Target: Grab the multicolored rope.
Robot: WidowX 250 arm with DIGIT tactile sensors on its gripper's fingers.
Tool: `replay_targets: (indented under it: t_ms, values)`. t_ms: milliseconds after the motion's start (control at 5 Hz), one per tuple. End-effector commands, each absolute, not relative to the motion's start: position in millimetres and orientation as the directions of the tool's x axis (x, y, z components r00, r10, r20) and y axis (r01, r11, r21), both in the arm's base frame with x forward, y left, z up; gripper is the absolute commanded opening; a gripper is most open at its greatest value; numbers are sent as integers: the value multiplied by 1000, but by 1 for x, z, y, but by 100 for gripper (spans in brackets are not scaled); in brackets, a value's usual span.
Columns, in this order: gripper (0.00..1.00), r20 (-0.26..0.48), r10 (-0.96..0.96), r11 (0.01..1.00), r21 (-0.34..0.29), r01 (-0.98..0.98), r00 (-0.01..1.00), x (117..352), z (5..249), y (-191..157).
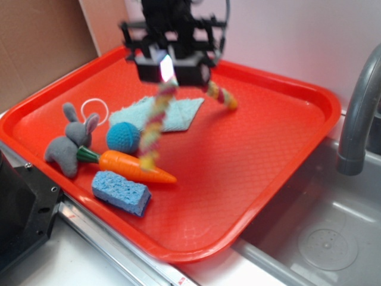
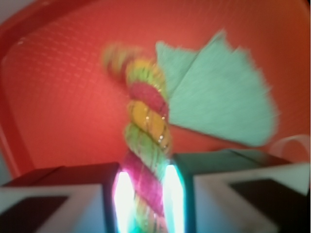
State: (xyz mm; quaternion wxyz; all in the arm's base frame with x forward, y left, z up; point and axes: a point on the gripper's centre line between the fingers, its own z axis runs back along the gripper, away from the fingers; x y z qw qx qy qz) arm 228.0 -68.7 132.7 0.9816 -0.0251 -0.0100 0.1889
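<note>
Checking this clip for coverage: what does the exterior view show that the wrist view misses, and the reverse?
Only the exterior shows the bunny, ball, carrot, sponge, faucet and both rope ends hanging. Only the wrist shows the fingers pressed against the rope. Both show the gripper shut on the rope, the green cloth, the white ring and the red tray.

Red tray (image 1: 256, 179) on the counter (image 1: 65, 262) beside a sink (image 1: 321, 238). On its left half: grey bunny (image 1: 70, 143), white ring (image 1: 95, 108), teal cloth (image 1: 178, 113), blue ball (image 1: 122, 137), orange carrot (image 1: 134, 165), blue sponge (image 1: 121, 192) nearest.
</note>
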Motion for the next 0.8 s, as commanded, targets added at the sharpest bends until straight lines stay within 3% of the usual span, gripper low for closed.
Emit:
replay_targets:
  t_ms: [0,200,400,600]
  values:
    - [0,114,319,947,-77,-312,941,209,233,-15]
    - [0,146,304,952,-90,-294,941,191,247,7]
    - [0,175,287,957,-83,-276,942,182,248,2]
    - [0,130,329,944,-71,-322,935,182,246,4]
